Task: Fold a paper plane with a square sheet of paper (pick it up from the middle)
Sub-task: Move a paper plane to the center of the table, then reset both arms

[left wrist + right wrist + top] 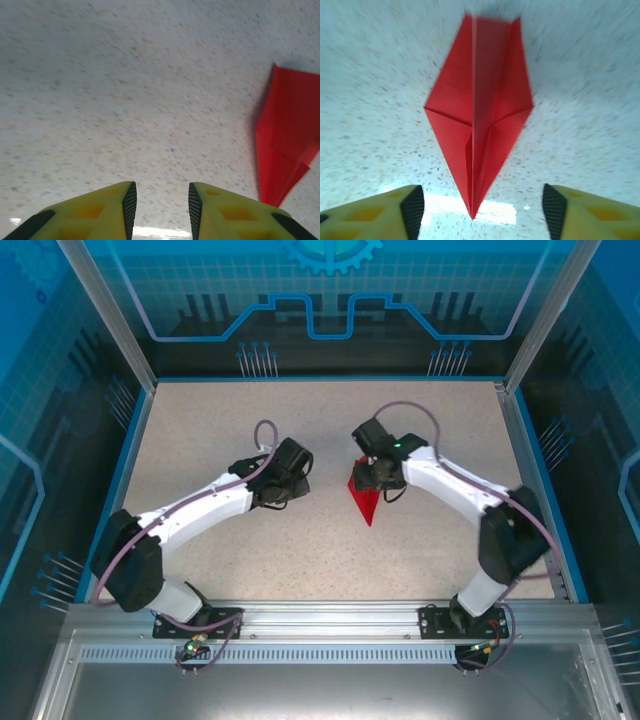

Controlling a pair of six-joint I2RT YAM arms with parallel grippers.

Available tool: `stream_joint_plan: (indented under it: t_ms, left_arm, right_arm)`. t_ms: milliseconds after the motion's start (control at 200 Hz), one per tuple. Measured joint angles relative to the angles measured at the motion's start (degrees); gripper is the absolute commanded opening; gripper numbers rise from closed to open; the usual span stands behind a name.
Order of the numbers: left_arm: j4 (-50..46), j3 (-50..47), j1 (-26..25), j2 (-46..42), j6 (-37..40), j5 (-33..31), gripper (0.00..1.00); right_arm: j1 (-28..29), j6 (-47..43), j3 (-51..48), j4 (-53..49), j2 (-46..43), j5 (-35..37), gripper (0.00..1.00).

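Note:
The red paper (366, 502) is folded into a slim pointed plane with a central lengthwise crease and lies on the speckled table (200, 440). In the right wrist view the plane (480, 110) has its sharp tip between my right gripper's (482, 196) yellow fingers, which stand wide open and clear of the paper. From above, the right gripper (372, 476) hovers over the plane's wide end. My left gripper (288, 478) is to the left of the paper. It (161, 194) is open over bare table, with the plane (287, 145) at the right edge of its view.
Blue-rimmed walls and aluminium posts (105, 310) enclose the table. A metal rail (320, 615) carrying both arm bases runs along the near edge. Bare speckled surface surrounds the paper on all sides.

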Motion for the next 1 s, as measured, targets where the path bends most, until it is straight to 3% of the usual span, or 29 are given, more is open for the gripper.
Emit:
stream_joint_plan:
  t_ms: [80, 160, 305, 460, 660, 825, 1000]
  left_arm:
    - [-0.1, -2.7, 2.3, -3.4, 0.5, -2.1, 0.47]
    - [-0.1, -5.6, 4.7, -7.3, 1.7, -4.6, 0.6]
    - [1.0, -11.5, 8.9, -14.9, 3.9, -9.0, 0.98]
    - [2.2, -14.7, 15.0, -19.0, 7.6, -12.0, 0.98]
    - [4.8, -14.7, 19.6, -17.8, 13.0, -17.3, 0.99]
    - [12.1, -18.8, 21.8, -13.8, 19.8, -22.3, 0.98]
    - [24.0, -25.2, 24.5, -13.2, 28.3, -22.0, 0.99]
  right_arm:
    - [-0.1, -1.8, -0.9, 0.8, -7.6, 3.5, 0.99]
    - [-1.2, -2.6, -4.0, 2.8, -14.6, 6.6, 0.99]
    - [-8.9, -3.8, -12.9, 6.6, -23.4, 10.4, 1.0]
    - [-18.3, -5.3, -18.1, 9.0, -23.3, 13.4, 1.0]
    - [-21.5, -13.9, -26.5, 23.3, -22.4, 19.4, 0.99]
    - [-28.0, -19.5, -36.2, 38.6, -19.4, 14.8, 0.99]
    - [-29.0, -24.4, -40.4, 54.2, -13.3, 8.1, 1.0]
